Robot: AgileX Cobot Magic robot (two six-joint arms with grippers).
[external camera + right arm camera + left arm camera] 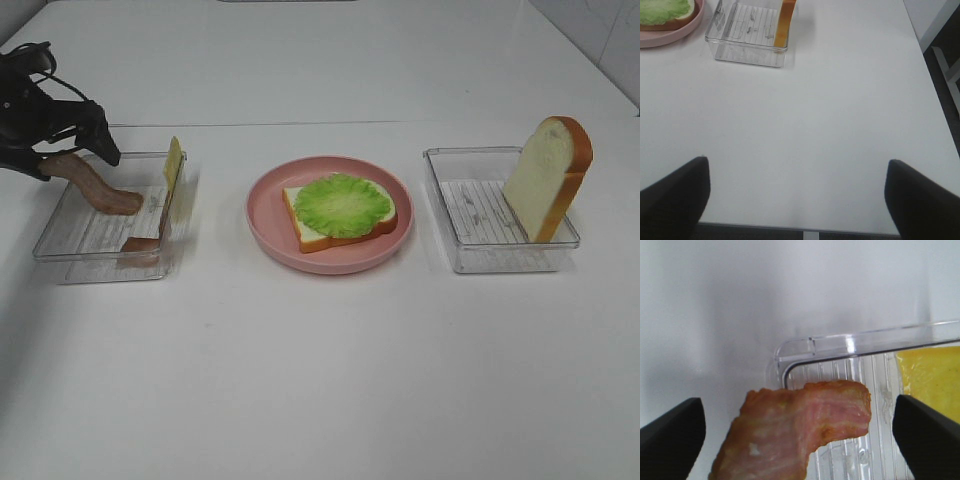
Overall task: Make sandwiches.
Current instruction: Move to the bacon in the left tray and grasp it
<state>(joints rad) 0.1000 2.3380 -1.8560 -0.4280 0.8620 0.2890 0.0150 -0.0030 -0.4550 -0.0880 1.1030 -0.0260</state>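
Observation:
A bread slice (340,225) topped with a ruffled green lettuce leaf (344,203) lies on the pink plate (262,215). A brown-pink bacon strip (100,190) slopes from the left clear tray (60,258) floor up to my left gripper (85,150). In the left wrist view the bacon (795,425) sits between the two fingers (925,435), which stand wide apart without touching it in view. A yellow cheese square (173,163) stands on edge in that tray. My right gripper (797,200) is open and empty over bare table.
A thick bread slice (547,178) stands upright in the right clear tray (470,255). A small brown piece (140,245) lies at the left tray's front. The table's right edge (935,125) shows in the right wrist view.

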